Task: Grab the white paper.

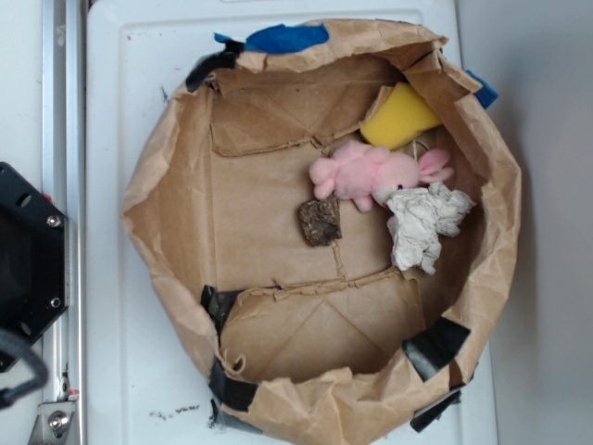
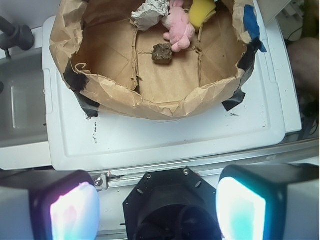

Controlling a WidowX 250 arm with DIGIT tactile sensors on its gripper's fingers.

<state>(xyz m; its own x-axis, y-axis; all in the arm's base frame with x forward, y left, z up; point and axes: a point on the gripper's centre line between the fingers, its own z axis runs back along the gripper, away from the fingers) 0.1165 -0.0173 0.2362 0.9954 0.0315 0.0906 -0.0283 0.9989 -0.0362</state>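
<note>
Looking down through the wrist view, I see the gripper parked over the robot's own base, well short of the brown paper bag that serves as a bin; both pads sit wide apart at the bottom corners of the picture with nothing between them, so the jaws are fully open and empty. The white paper lies at the far side of the bag floor from here, up against the back wall, straight ahead and a little left of the jaws' centre line. In the exterior view the white paper sits by the bag's right wall, touching the pink plush bunny just above it, with the yellow sponge wedge beyond that and a small dark brown lump apart on the floor. The wad is crumpled and irregular, off-white with grey creases, slightly longer along the bag wall than across it. I judge it soft and springy, easy to pinch, but the bunny's closeness means I would come in from the wad's free side.
</note>
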